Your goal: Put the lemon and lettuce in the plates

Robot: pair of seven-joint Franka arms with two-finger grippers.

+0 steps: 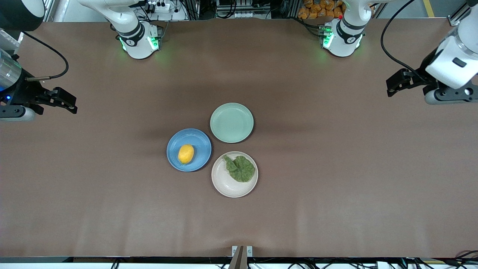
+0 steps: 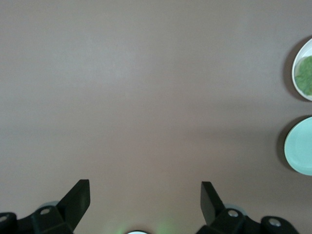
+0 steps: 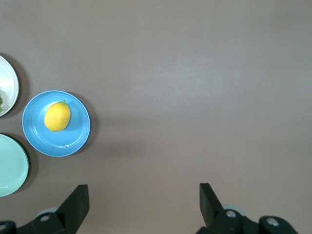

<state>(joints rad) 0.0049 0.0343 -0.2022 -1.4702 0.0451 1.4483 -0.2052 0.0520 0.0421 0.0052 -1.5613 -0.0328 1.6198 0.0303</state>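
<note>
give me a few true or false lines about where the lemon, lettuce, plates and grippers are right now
1. The lemon lies on the blue plate. True.
2. The lettuce lies on the mint-green plate. False: it lies on the cream-white plate; the mint-green one holds nothing.
3. The left gripper is shut on the lettuce. False: it is open over bare table, holding nothing.
4. The right gripper is open, at the right arm's end of the table. True.
5. The cream-white plate is nearest the front camera. True.
</note>
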